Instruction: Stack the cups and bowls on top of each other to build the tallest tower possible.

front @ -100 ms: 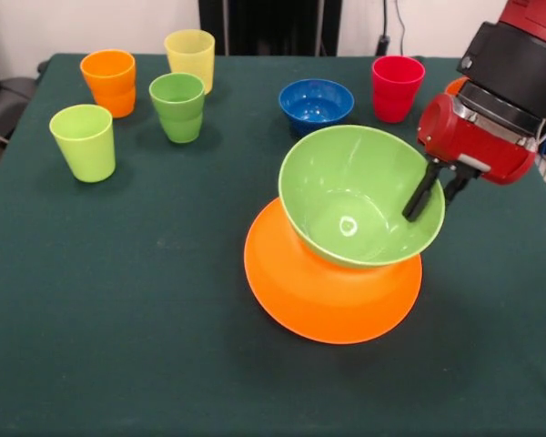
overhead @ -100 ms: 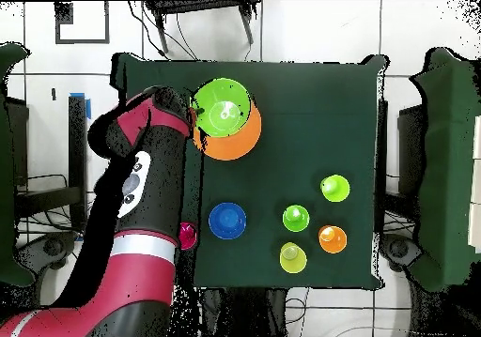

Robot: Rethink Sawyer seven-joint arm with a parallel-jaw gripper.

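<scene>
We see the gripper (front @ -100 ms: 434, 193) clamped on the light green bowl's (front @ -100 ms: 346, 209) rim.
One finger sits inside the rim, one outside; that bowl rests tilted on the upturned orange bowl (front @ -100 ms: 318, 296) below it. Beyond the gripper we note a blue bowl (front @ -100 ms: 316, 102), red cup (front @ -100 ms: 396, 87), then four cups grouped well apart.

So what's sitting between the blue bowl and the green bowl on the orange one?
Nothing: in the front view only bare green tablecloth separates the blue bowl from the light green bowl.
</scene>
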